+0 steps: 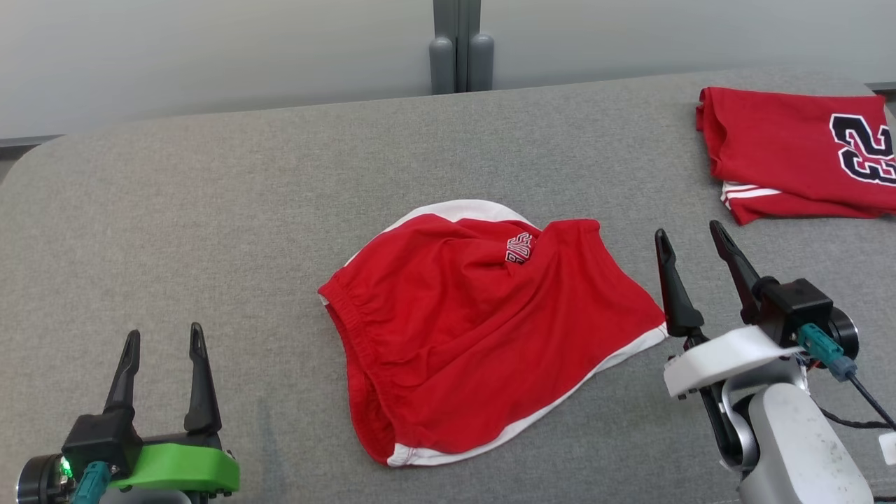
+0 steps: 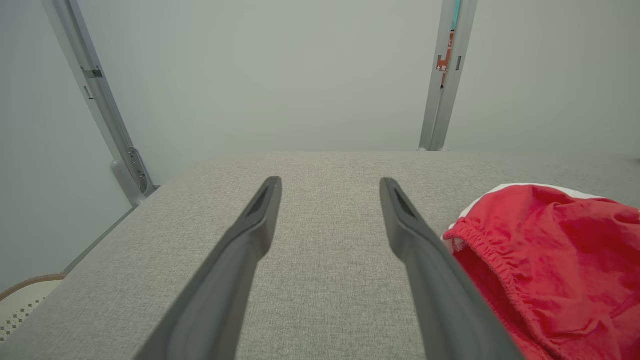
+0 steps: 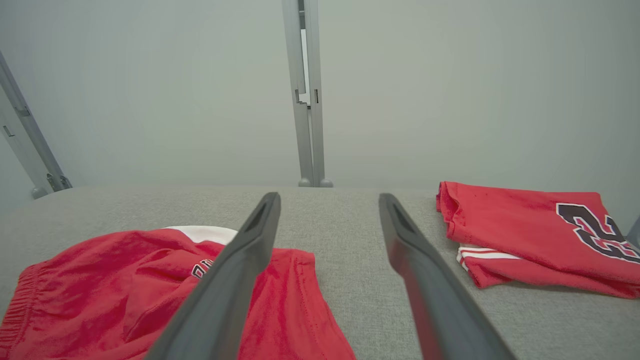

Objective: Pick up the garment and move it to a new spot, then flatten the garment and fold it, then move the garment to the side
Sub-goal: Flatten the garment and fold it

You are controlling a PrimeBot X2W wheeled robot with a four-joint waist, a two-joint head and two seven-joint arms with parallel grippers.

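1. Centrally on the grey padded table (image 1: 210, 210) lie crumpled red shorts (image 1: 483, 329) with white trim, elastic waistband toward the left.
2. Right gripper (image 1: 687, 229) hovers just beside the shorts' right edge, fingers spread, nothing between them.
3. Left gripper (image 1: 164, 331) sits near-left, well apart from the shorts, fingers likewise spread and empty.
4. A folded red jersey (image 1: 791, 154) lies far right on the same table.

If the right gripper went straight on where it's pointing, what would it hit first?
Probably nothing soon: the right gripper points along the bare grey surface between the red shorts and the folded jersey, toward the wall post, though depth is unclear.
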